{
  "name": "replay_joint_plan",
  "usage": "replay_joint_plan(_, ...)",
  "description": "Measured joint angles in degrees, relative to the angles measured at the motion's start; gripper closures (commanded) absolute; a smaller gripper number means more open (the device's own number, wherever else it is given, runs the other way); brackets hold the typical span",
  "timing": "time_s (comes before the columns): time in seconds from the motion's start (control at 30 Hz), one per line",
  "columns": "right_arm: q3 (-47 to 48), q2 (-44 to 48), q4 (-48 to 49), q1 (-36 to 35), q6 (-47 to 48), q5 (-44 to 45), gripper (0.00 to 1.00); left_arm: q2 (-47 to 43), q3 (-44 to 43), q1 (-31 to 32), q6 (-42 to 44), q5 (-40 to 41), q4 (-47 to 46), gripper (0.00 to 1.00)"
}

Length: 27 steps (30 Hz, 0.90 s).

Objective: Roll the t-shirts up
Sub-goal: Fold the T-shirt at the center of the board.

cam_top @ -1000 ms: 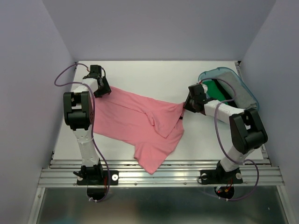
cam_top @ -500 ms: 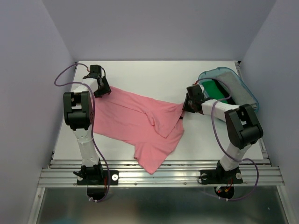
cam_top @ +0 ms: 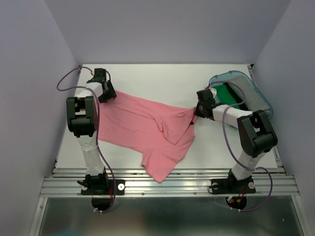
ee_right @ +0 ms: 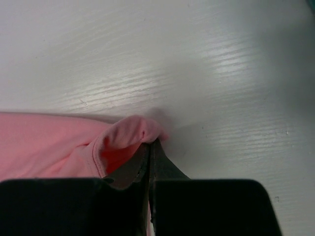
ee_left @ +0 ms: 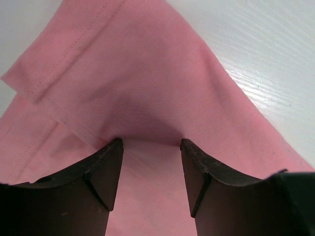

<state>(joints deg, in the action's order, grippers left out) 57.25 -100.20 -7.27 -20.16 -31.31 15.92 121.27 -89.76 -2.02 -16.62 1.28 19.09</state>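
Apparently right fingers [ee_right: 166, 171], held low, pinch t-shirt [ee_right: 44, 142].

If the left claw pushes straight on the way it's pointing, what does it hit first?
The pink t-shirt: its cloth bunches right in front of the open left claw, probably already touching. Bare white table shows only off to the right.

One pink t-shirt [cam_top: 147, 130], one green cloth [cam_top: 228, 94], one teal tub [cam_top: 261, 100], one white table [cam_top: 162, 78]

Lab test cell — blank walls [cam_top: 162, 29]; alu rail [cam_top: 167, 186]; white table [cam_top: 162, 78]
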Motion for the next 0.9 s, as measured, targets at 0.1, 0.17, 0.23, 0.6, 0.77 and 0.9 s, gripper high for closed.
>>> replay_joint_plan(0.1,0.0,0.1,-0.5,0.0,-0.4,0.1,0.89,0.0,0.0,-0.1,0.0,0.0,0.0,0.38)
replay_joint_plan(0.17,0.0,0.1,-1.3,0.0,-0.7,0.1,0.63,0.0,0.0,-0.1,0.0,-0.1,0.0,0.39)
replay_joint_plan(0.23,0.0,0.1,-1.8,0.0,-1.1,0.1,0.51,0.0,0.0,-0.1,0.0,-0.2,0.0,0.38)
replay_joint_plan(0.6,-0.1,15.8,-6.9,-4.0,0.7,-1.1,0.44,-0.5,-0.3,-0.5,0.0,-2.2,0.9,0.38)
replay_joint_plan(0.77,0.2,16.1,-7.4,-18.3,3.2,0.0,0.44,-3.0,-0.5,-0.7,0.0,-3.1,2.5,0.37)
replay_joint_plan(0.9,0.3,12.6,-8.7,-27.5,4.5,-0.7,0.44,-5.9,-2.1,-0.7,-0.3,-3.7,3.2,0.37)
